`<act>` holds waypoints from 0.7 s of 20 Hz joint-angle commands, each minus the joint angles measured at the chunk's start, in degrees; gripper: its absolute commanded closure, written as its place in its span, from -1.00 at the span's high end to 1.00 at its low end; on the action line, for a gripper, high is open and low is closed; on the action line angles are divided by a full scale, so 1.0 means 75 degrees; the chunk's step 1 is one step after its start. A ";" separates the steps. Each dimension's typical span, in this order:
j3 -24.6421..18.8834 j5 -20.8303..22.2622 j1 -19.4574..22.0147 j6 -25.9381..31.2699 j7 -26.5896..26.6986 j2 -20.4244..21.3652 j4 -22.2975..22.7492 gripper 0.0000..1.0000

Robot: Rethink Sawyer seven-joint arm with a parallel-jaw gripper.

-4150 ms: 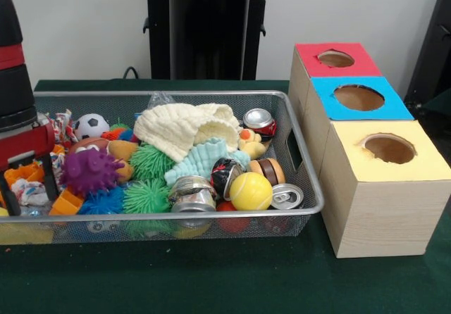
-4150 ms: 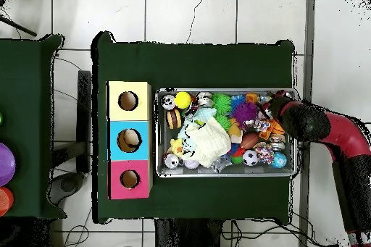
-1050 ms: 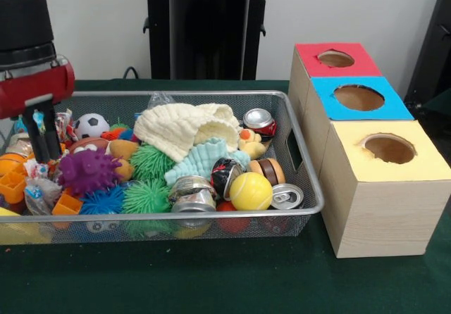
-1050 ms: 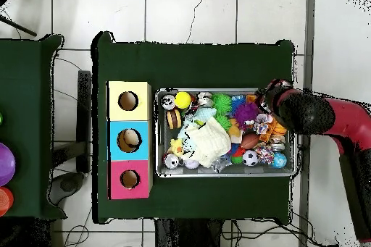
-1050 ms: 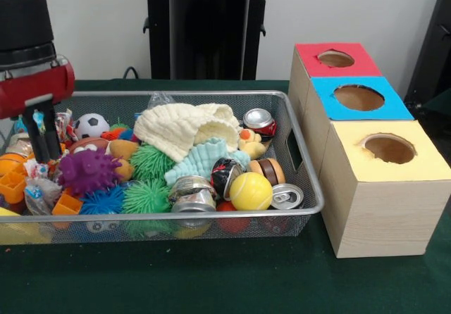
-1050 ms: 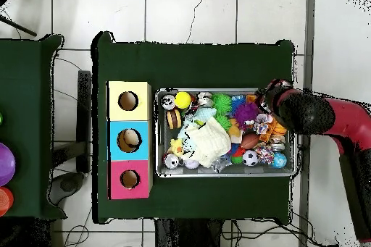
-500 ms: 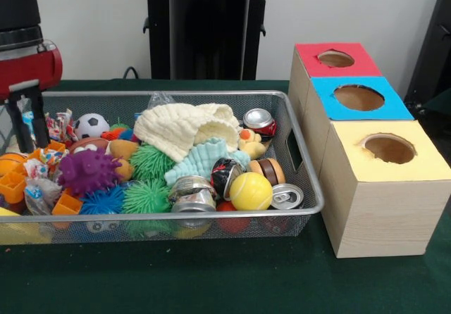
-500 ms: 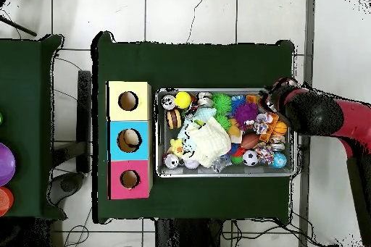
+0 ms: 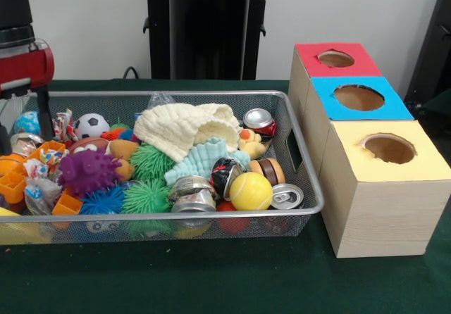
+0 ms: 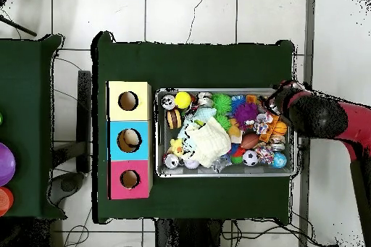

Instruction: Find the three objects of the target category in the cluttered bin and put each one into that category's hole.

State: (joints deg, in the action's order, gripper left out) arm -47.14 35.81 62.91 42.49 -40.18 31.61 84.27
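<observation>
A silver wire-mesh bin [image 9: 299,180] sits on a desk covered in dark green cloth [image 9: 211,279], and everything here is placed in relation to that bin. Just beside the bin's short end stand three pale wooden boxes in a row, each with a round hole in its coloured top: a yellow-topped box [image 9: 416,160], a blue-topped box [image 9: 387,103] and a red-topped box [image 9: 352,64]. The bin is heaped with small things. Near the end closest to the boxes lie a yellow tennis ball [image 9: 251,191], a crushed silver drinks can [image 9: 192,193], a second can lying with its silver top facing out [image 9: 287,196], and a red and silver can [image 9: 258,122] towards the bin's back wall. In the middle of the bin a cream knitted cloth [image 9: 184,127] lies over a pale teal ruffled cloth [image 9: 203,158], with a green spiky rubber ball [image 9: 146,196] in front of them. Towards the opposite end rest a purple spiky ball with eyes [image 9: 89,170], a small black and white football [image 9: 90,125] and orange plastic blocks [image 9: 13,181]. The robot's red and black hand [image 9: 21,120] hangs over that far end of the bin, away from the boxes, raised above the clutter; one dark finger [image 9: 45,113] shows, the hand is spread wide open, and nothing can be seen in its grasp.
</observation>
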 commanded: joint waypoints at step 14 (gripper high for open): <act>0.0450 0.0936 0.0179 -0.1244 0.0408 -0.1220 0.0459 1.00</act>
State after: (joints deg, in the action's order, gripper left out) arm -46.95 38.34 64.79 35.52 -40.18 27.86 85.38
